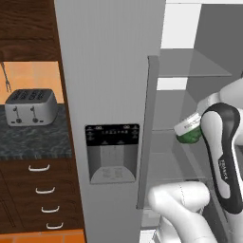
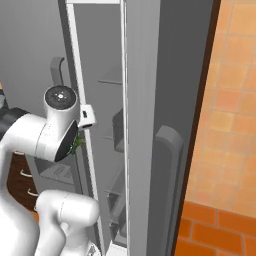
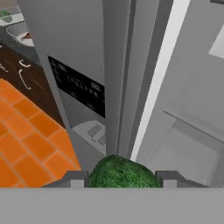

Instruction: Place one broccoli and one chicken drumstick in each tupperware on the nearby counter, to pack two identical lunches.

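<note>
Gripper (image 3: 122, 180) clamped on a broccoli (image 3: 121, 174) beside the open fridge (image 1: 109, 95).

The lettering on the arm reads "FRANKA"; the marks on the fridge's dark dispenser panel (image 1: 112, 135) are too small to make out. In the hand view the two fingertips (image 3: 76, 179) sit either side of the green floret, touching it. In the left base view the broccoli (image 1: 189, 137) shows just by the arm, level with the fridge shelves (image 1: 190, 71). To the left, a silver toaster (image 1: 31, 107) stands on the dark table (image 1: 33, 142) over drawers.
</note>
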